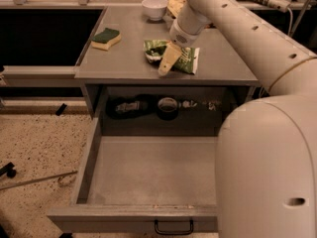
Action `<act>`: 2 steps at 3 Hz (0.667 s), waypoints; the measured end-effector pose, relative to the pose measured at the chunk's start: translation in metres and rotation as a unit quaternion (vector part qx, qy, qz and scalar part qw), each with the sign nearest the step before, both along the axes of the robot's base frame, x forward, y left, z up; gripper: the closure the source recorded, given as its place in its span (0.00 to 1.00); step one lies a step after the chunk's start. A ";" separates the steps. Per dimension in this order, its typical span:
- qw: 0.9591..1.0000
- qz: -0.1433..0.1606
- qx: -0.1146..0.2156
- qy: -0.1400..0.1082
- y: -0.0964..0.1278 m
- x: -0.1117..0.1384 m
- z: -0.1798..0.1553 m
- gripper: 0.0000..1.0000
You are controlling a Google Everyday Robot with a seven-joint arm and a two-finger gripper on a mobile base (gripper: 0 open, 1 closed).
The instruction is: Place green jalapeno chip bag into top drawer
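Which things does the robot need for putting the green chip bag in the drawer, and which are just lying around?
For the job:
green jalapeno chip bag, on the tabletop
top drawer, open
gripper, down at the bag

Just lying about:
green-and-yellow sponge
white bowl
brown-and-yellow snack bag, behind the arm

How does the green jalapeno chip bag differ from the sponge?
The green jalapeno chip bag is crinkled foil with white lettering; the sponge is a smooth block, green over yellow. The bag lies near the front edge, the sponge further back and left in view. The end effector partly covers the bag; nothing is at the sponge. Both rest on the cabinet top, outside the open top drawer.
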State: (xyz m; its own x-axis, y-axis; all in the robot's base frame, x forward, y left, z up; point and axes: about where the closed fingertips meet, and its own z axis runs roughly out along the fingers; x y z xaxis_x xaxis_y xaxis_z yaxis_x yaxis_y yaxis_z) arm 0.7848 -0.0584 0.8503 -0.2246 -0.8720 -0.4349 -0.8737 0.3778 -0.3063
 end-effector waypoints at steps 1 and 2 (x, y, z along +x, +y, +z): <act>1.000 -0.001 0.002 -0.001 0.000 0.002 0.002 0.18; 1.000 -0.001 0.002 -0.001 0.000 0.002 0.002 0.42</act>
